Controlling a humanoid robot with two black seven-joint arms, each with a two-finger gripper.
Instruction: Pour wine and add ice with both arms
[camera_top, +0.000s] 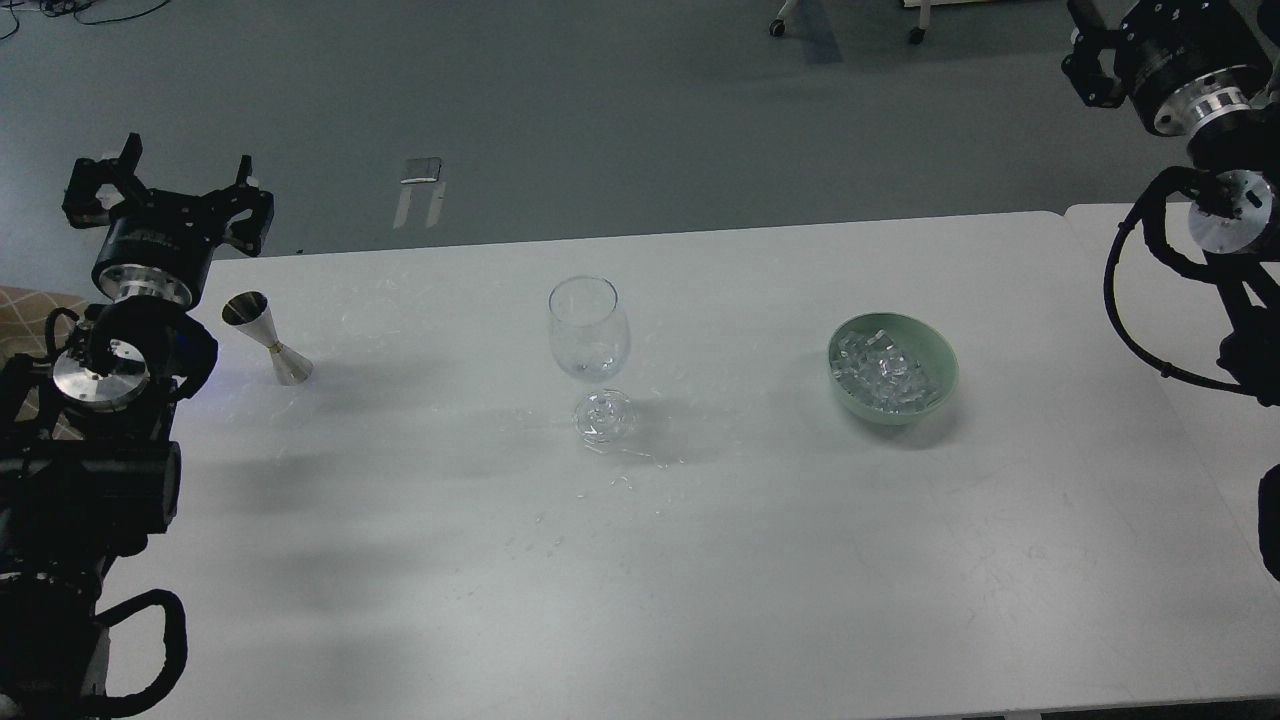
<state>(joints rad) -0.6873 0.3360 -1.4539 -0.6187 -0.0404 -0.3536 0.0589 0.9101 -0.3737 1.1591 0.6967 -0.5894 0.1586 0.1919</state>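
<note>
Both grippers hung off the table and held nothing: the left gripper (170, 200) spread wide; whether the right gripper (1085, 60) was spread I could not tell.
Nothing looked done: the wine glass (589, 330) stood empty mid-table, the ice (880, 368) lay heaped in the green bowl (940, 365) to its right, and the steel jigger (266, 338) waited left, contents unseen.

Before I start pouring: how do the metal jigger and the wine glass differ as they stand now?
The jigger is opaque silver metal; the wine glass is clear. The jigger is much smaller than the glass. The jigger stands at the table's left edge beside the left gripper; the glass stands mid-table, left of the green bowl of ice. Both are upright, and neither is held.
</note>
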